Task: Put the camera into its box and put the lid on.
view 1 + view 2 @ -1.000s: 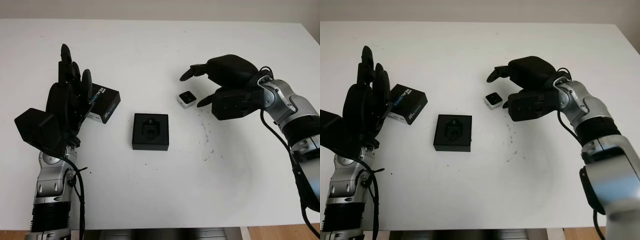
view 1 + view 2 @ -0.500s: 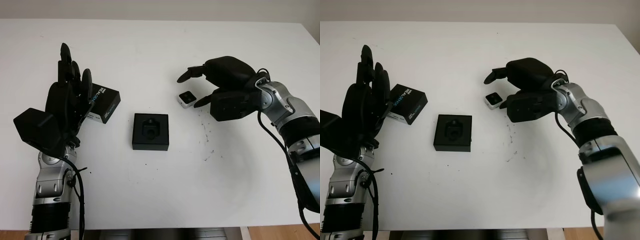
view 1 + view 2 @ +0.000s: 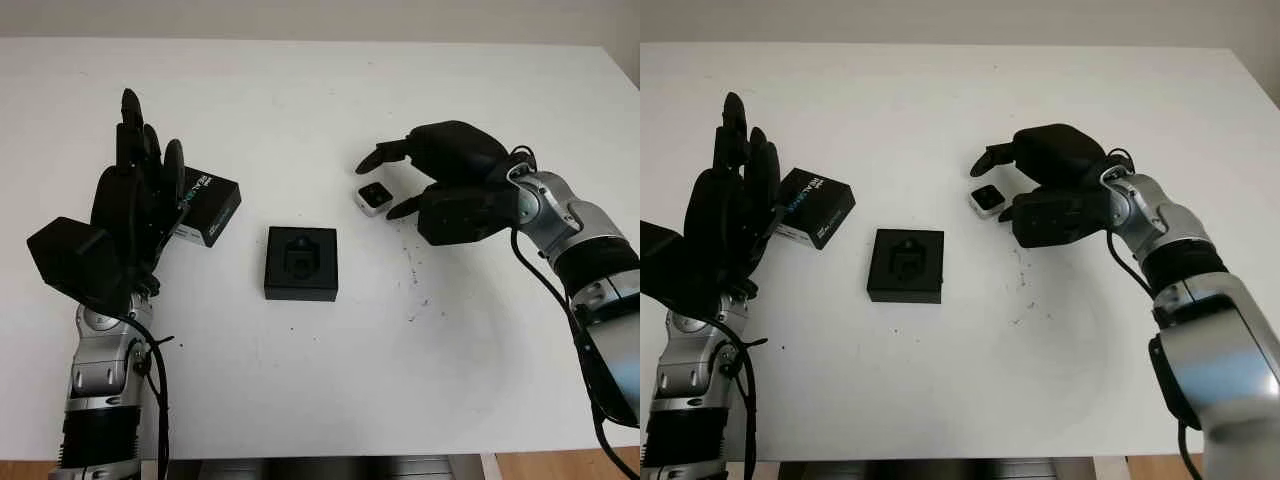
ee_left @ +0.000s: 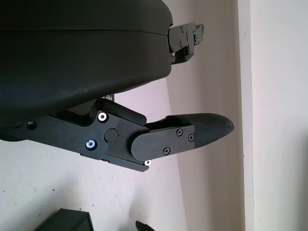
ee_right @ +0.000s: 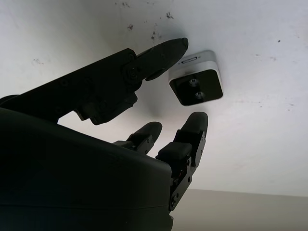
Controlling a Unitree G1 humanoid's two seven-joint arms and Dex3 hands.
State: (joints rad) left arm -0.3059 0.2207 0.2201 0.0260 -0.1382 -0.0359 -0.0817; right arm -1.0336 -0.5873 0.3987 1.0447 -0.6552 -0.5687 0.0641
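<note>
You were at the first step, reaching for the camera. The open box sat mid-table, the lid beside your released left hand. Farther back, the right hand, fingers bracketing the camera without contact, held nothing. Next, close and lift; room all around.

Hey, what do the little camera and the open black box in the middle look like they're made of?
The camera looks like brushed silvery metal around a dark glossy face, judging by its pale sheen; it could be painted plastic. The box looks like matte black card with a dark foam-like insert, since a shaped recess shows in its centre. The right hand is open around the camera.
</note>
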